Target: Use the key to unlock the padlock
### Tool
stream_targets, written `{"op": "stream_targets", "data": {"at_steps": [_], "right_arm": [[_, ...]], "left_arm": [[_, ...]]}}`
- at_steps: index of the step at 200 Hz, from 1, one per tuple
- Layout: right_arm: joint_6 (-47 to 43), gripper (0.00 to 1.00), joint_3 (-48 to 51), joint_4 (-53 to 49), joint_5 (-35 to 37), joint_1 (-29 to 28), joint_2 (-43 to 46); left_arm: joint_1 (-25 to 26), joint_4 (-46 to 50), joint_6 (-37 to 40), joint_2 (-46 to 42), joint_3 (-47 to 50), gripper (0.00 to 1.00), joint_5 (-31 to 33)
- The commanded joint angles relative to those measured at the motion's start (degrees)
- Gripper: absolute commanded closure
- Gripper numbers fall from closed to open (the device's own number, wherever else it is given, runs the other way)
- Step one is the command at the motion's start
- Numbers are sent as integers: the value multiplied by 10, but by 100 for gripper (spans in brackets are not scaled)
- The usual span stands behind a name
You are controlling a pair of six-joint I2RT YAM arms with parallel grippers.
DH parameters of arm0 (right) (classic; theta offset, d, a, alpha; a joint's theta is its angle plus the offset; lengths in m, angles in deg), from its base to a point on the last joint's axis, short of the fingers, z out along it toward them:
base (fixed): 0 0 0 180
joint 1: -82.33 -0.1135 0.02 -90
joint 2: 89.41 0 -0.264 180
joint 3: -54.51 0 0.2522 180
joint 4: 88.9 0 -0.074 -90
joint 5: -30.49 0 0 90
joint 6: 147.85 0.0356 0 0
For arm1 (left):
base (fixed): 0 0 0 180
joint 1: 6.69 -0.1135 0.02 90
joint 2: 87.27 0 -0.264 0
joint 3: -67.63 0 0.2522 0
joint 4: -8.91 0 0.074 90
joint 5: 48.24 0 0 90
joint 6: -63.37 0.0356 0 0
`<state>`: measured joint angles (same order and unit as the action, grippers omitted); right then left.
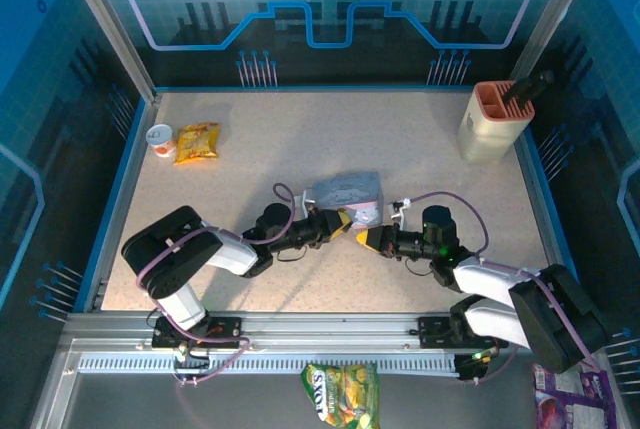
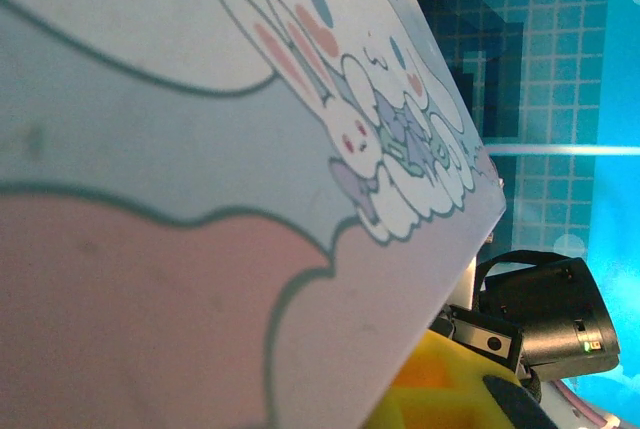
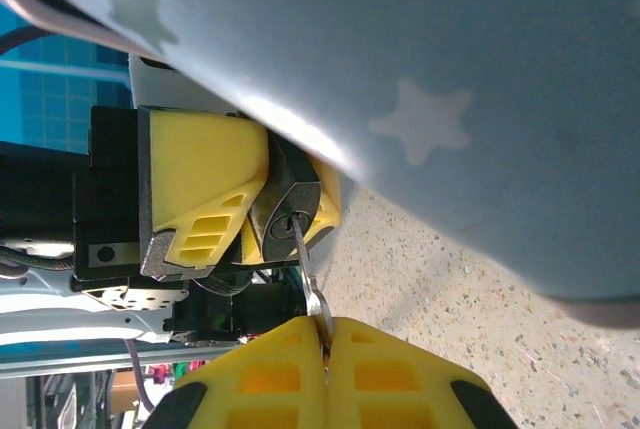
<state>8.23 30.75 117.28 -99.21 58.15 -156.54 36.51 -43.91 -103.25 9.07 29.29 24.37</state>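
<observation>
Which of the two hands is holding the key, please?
The right hand, shut on the key; the left hand grips the padlock instead.

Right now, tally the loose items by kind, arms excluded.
snack bags: 2 (yellow bag, green bag)
purple packet: 1
printed box: 1
tin: 1
holder: 1
tool in holder: 1
padlock: 1
key: 1
Total: 9
</observation>
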Motion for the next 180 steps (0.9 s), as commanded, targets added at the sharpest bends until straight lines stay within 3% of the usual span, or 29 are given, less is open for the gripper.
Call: {"op": "stream_targets", "data": {"at_steps": [1, 101, 127, 180], "right_arm": [[19, 100, -19, 35, 7, 17, -6], [64, 100, -23, 94, -4, 18, -43], [63, 100, -28, 100, -4, 19, -45], [26, 100, -55, 50, -2, 14, -45]], "left_arm": [[20, -72, -2, 7, -9, 90, -39], [32, -90, -11, 22, -20, 91, -46], [39, -54, 4, 8, -24, 91, -49], [52, -47, 7, 13, -39, 91, -56]]}}
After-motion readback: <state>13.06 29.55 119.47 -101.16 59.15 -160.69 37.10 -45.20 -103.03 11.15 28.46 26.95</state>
